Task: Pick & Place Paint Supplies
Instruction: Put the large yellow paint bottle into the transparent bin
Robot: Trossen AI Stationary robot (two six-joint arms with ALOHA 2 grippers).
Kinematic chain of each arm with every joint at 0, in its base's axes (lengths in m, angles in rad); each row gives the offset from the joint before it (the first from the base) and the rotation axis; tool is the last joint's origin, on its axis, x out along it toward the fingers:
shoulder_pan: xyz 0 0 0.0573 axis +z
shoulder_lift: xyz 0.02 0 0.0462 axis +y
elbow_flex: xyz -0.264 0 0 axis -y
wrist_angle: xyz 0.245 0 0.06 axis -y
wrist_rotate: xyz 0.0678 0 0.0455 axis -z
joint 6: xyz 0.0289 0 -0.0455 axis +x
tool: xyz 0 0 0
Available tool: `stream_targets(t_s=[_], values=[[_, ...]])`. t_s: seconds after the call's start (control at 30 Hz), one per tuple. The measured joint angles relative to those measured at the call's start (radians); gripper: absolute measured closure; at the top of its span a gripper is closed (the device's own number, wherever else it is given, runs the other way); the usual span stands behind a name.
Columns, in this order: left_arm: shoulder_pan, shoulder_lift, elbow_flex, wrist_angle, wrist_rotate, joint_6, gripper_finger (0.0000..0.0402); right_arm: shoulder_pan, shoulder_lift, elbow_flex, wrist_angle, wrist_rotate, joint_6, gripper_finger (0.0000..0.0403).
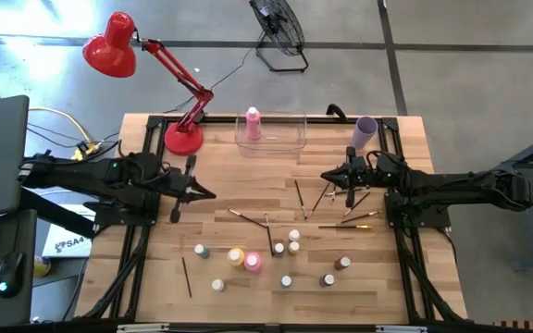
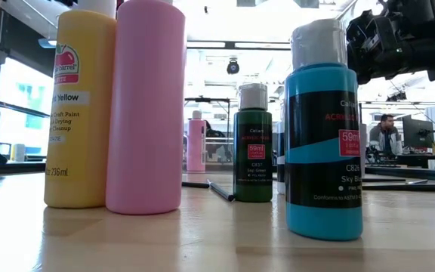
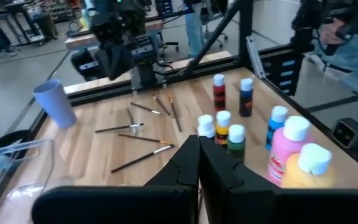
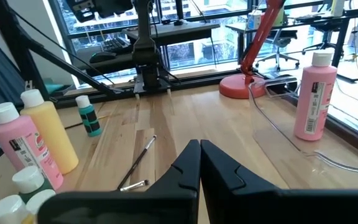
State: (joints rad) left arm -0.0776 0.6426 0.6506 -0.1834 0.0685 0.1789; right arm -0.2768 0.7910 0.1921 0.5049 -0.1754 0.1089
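A: Paintbrushes first, then. Moving left to right over the bench (image 1: 155, 277), where are they and how do they point?

B: One lone brush (image 1: 187, 277) lies flat at the near left, its long axis running roughly front to back. The other brushes (image 1: 340, 205) are scattered at centre-right, fanned in several directions, all lying flat.

A: And the bottles?

B: A pink bottle (image 1: 253, 123) stands upright inside the clear bin (image 1: 294, 139) at the far edge. A yellow bottle (image 1: 236, 256) and a second pink one (image 1: 253, 263) stand upright, touching, near the front centre, with the small white-capped bottles (image 1: 290, 242) standing around them.

A: The arms?

B: The left gripper (image 1: 209, 194) reaches in level from the left, fingers clenched on nothing, pointing toward the middle. The right gripper (image 1: 327, 177) reaches in from the right, likewise closed and empty, its tip high above the scattered brushes, beside the lilac cup (image 1: 365, 131).
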Motion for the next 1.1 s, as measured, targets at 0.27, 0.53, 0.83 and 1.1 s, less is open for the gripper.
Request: stream_targets(t_s=[0.27, 0.53, 0.83, 1.1], values=[[-0.002, 0.003, 0.000, -0.036, 0.000, 0.000, 0.0401, 0.000, 0.000, 0.000, 0.000, -0.006, 0.000, 0.0401], [-0.002, 0.060, 0.000, -0.035, 0.142, 0.194, 0.0401, 0.000, 0.000, 0.000, 0.000, -0.006, 0.000, 0.0401], [-0.001, 0.240, 0.000, 0.119, 0.240, 0.211, 0.0401, 0.000, 0.000, 0.000, -0.001, -0.006, 0.000, 0.0401], [-0.002, 0.317, 0.001, 0.134, 0.323, 0.045, 0.0401, 0.002, 0.000, 0.000, -0.001, -0.010, 0.004, 0.0401]])
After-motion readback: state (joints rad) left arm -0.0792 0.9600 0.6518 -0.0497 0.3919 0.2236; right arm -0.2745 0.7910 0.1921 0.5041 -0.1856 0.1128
